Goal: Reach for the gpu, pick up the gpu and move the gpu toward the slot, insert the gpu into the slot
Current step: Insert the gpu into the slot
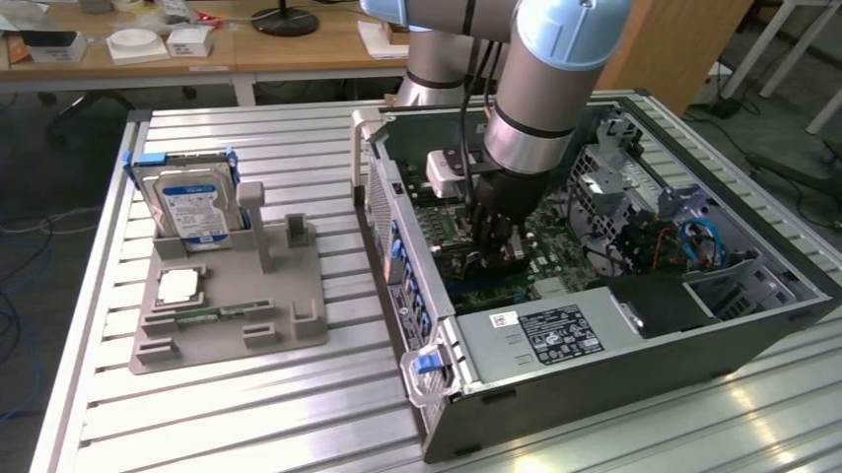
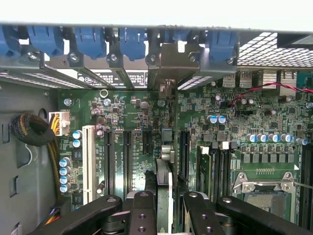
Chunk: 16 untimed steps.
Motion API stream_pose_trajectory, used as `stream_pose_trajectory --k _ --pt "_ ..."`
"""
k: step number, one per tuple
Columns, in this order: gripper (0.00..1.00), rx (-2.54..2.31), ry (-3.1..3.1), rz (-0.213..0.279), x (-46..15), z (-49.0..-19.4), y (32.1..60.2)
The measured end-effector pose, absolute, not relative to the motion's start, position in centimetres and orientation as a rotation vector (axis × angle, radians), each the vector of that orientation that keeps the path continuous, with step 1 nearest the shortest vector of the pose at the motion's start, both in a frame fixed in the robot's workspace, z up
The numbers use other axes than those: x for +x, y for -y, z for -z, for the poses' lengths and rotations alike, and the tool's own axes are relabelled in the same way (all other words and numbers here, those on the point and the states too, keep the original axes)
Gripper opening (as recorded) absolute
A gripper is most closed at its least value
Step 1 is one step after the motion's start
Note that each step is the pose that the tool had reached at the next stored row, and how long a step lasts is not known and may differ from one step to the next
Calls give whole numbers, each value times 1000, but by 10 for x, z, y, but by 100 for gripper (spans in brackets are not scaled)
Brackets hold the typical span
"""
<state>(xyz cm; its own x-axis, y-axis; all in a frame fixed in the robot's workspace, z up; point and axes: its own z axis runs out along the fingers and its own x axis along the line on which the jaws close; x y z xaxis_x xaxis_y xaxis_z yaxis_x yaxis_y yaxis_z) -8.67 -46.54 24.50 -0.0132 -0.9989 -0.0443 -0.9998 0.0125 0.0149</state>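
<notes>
My gripper reaches down inside the open computer case, over the green motherboard. In the wrist view the gpu shows edge-on as a thin upright card between the two black fingers, and the gripper is shut on it. The card's pale metal bracket sits at the case's rear wall, among the blue retention clips. The card stands low against the board between black connector strips. The slot is hidden beneath the card.
The case lies on its side, with a power supply at its near end. A silver processor socket, a white connector strip and a cable bundle flank the card. A grey fixture holds a hard drive.
</notes>
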Motion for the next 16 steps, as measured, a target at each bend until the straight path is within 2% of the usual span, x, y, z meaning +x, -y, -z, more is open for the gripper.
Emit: stream_pose_trajectory --k 16 --pt "27 -2192 -2221 -65 -87 -241 466"
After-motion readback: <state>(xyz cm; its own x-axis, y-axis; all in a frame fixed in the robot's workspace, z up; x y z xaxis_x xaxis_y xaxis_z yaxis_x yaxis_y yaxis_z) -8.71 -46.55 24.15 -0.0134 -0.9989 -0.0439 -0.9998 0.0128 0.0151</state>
